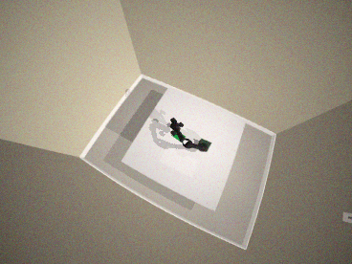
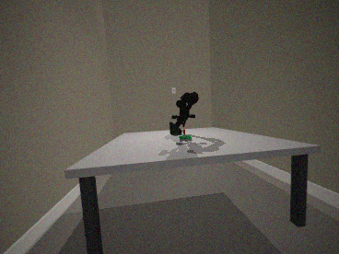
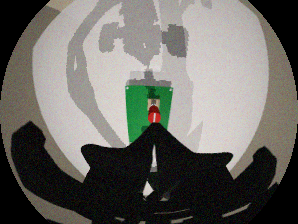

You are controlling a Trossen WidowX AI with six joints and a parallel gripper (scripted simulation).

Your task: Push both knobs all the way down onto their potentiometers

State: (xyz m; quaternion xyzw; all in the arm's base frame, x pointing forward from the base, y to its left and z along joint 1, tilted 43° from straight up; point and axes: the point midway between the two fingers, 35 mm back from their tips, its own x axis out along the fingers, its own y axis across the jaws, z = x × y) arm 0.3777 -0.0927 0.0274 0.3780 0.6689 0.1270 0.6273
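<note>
The green circuit board stands on the white table. In the wrist view a red knob sits on the board just beyond my fingertips. A small dark shadow lies at the board's far edge. My gripper is shut with nothing between the fingers. Its tips hang right above the board, close to the red knob. Whether they touch the knob I cannot tell. A second knob is not clear in any view.
The black arm rises from its base behind the board. The arm's grey shadows fall on the table beyond the board. Darker strips mark the table's left and front sides. Walls enclose the room.
</note>
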